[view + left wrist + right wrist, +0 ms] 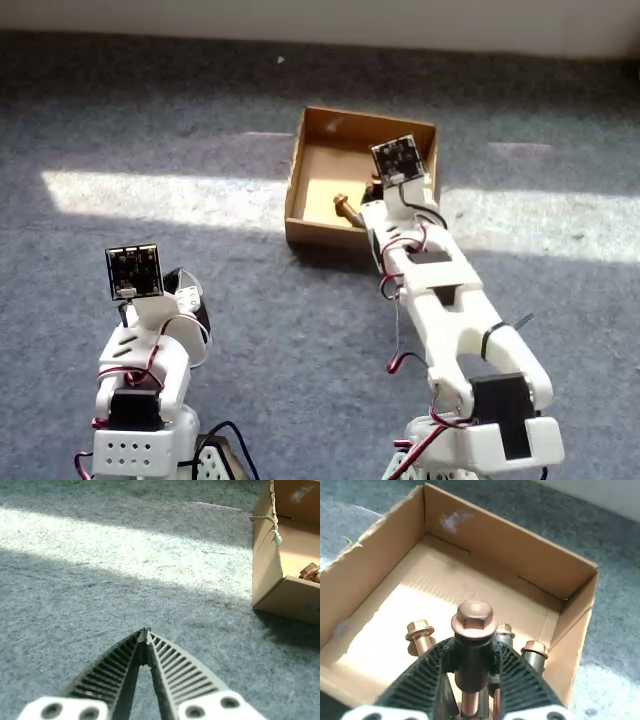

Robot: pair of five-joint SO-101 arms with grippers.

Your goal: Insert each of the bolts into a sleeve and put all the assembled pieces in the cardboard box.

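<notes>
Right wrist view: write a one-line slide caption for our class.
Right gripper shut on a sleeved bolt over the cardboard box, three more bolts inside.

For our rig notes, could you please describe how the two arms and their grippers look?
The left arm and right arm are white plastic with black servos and red and black cables. Each wrist bears a square black circuit board. The left gripper and right gripper have black, tapered, ribbed fingers.
</notes>
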